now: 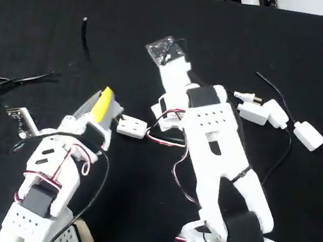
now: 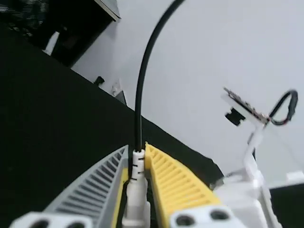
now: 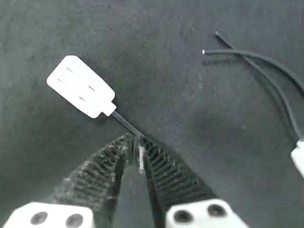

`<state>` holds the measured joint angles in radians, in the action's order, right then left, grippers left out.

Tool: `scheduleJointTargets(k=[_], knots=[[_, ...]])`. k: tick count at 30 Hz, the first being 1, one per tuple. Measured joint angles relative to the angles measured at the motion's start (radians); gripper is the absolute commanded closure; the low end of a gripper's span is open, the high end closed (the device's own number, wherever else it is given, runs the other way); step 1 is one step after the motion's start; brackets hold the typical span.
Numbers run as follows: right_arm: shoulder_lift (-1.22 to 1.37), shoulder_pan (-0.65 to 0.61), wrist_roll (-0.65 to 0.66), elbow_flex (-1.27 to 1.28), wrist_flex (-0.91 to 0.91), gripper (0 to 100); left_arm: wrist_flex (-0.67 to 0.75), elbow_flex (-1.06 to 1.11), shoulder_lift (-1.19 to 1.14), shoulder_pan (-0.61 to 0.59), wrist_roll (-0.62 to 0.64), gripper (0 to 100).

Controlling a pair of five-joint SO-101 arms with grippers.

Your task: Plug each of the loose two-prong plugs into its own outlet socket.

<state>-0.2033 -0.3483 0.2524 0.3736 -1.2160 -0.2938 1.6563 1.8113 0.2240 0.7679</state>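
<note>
- Left pincer (image 2: 137, 152) clamped on a plug (image 2: 135, 192); right pincer (image 3: 136, 142) shut on nothing above the socket (image 3: 80, 85) cord.
- Socket slots empty, second plug (image 1: 246, 97) loose on counter (image 1: 281, 41). Early stage, nothing seated.

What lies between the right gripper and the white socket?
Only the dark cord of the socket, running over bare table and on beneath the shut right gripper; the right wrist view shows it.

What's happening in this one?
Two arms sit at a black table with plugs and sockets. The left claw is shut on a white plug, its black cord sticking out beyond it. The right claw is shut and empty above the cord of a white socket lying flat. A second plug lies loose, prongs bare.
</note>
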Motion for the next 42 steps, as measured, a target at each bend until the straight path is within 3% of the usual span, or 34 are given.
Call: scheduleJointTargets(k=[10,17,20,25,29,34,37,42], knots=[[-0.155,-0.049,0.104,0.143,0.025,74.9,0.0,-0.037,0.0,0.028,-0.011,97],[-0.203,0.064,0.034,0.259,0.221,74.4,-0.034,-0.025,0.0,-0.092,-0.121,97],[-0.15,0.08,0.002,0.261,0.239,74.4,-0.15,0.009,0.006,-0.138,-0.242,97],[0.017,0.087,-0.011,0.203,0.245,74.4,-0.508,0.009,0.006,-0.14,-0.466,97],[0.146,0.087,-0.009,0.133,0.245,74.4,-0.735,-0.04,0.006,-0.074,-0.508,97],[0.233,0.087,-0.011,0.106,0.265,74.4,-0.824,-0.063,0.006,0.048,-0.509,96],[0.256,0.087,-0.011,0.106,0.282,74.4,-0.836,-0.051,0.006,0.091,-0.509,87],[0.282,0.087,-0.011,0.106,0.307,74.4,-0.859,0.017,0.006,0.14,-0.517,59]])
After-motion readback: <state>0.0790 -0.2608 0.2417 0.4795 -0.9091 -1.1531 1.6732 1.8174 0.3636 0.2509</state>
